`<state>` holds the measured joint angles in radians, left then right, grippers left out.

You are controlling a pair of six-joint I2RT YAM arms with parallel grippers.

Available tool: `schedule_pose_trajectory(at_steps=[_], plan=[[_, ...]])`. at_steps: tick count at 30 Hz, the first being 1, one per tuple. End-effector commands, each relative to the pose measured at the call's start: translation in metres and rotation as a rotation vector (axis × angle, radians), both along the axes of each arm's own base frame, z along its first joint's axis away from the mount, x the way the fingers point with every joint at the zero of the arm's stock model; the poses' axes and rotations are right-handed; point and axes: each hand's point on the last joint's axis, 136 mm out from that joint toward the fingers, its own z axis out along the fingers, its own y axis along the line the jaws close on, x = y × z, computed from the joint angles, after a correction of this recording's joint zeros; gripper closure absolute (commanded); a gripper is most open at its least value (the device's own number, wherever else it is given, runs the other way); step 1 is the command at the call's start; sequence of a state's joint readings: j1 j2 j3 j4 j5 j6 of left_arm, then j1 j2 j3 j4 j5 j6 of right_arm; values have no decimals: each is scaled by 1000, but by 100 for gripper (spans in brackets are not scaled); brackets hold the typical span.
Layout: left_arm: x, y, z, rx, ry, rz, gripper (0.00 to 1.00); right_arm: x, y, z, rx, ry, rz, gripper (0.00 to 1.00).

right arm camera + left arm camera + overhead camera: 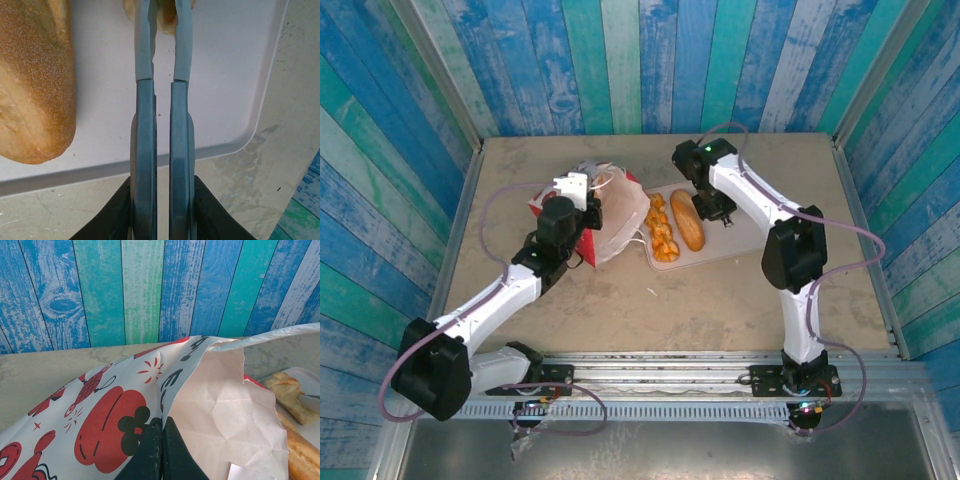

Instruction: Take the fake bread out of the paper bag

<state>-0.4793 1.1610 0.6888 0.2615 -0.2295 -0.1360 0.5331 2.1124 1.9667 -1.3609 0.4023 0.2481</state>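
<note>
**Technician:** Report the state of each hand.

**Operator:** My left hand (161,445) is clamped shut on the rim of the paper bag (110,410), holding its mouth open. My right hand (163,10) is narrow, its tips parting at a small piece (166,22) of the fake bread on the tray (225,75).

**Technician:** Where is the rest of the bread?

**Operator:** On the tray: croissants (662,235) beside the bag mouth, then the oblong loaf (690,222). In the left wrist view the bag interior is bare white paper as far as I can see. I cannot tell whether anything lies deeper.

**Technician:** Which relation governs the next move?

**Operator:** The bag lies on the counter (720,300) to the left of my right hand, with the loaf and croissants between them. The loaf's long axis runs parallel to my right fingers (142,150), just to their left. In my judgement the right hand does any reaching, since the left is occupied. It should leave this piece on the bare tray to the loaf's right, then cross leftward over the loaf to the mouth.
</note>
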Motion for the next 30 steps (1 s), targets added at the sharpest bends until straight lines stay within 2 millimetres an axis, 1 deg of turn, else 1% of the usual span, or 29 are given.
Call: schedule_pose_trajectory(at_steps=[1, 6, 10, 14, 19, 24, 28, 30], plan=[[-4, 2, 1, -15, 0, 7, 100, 4, -2, 0, -16, 8, 4, 72], [-4, 2, 2, -20, -3, 6, 100, 3, 4, -5, 0, 27, 9, 67], [-2, 1, 0, -21, 3, 2, 100, 2, 15, -6, 50, 33, 24, 64], [-2, 0, -1, -22, 5, 0, 100, 1, 26, 0, 104, 23, 40, 60], [-3, 0, 0, -22, 3, -1, 100, 0, 29, 13, 131, -4, 39, 56], [-3, 0, 0, -21, 3, -2, 100, 2, 27, 24, 138, -41, 29, 59], [-4, 1, 1, -21, -1, -3, 100, 6, 19, 36, 133, -84, 0, 64], [-4, 1, 1, -21, -1, -3, 100, 9, 15, 40, 141, -102, -17, 65]])
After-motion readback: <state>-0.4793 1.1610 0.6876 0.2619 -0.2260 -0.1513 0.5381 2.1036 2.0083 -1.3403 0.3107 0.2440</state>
